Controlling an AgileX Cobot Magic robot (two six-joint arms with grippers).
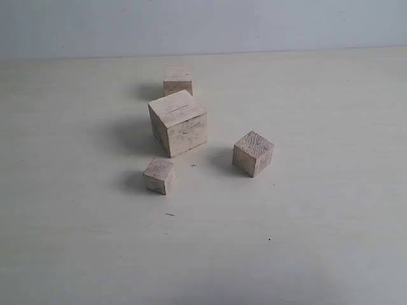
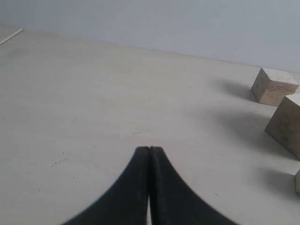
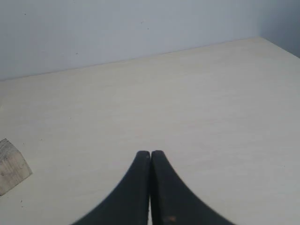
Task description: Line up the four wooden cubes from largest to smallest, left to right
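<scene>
Left claw (image 2: 149, 150), right claw (image 3: 150, 153) both together, empty. Open left wide, square to largest cube (image 1: 179, 122) faces; smallest cube (image 1: 159, 175) near it.

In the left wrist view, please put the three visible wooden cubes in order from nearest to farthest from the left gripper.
From the left gripper:
1. Front cube, at the front of the group; only its edge is in view.
2. Largest cube, in the middle of the group.
3. Back cube, closest to the wall.
</scene>
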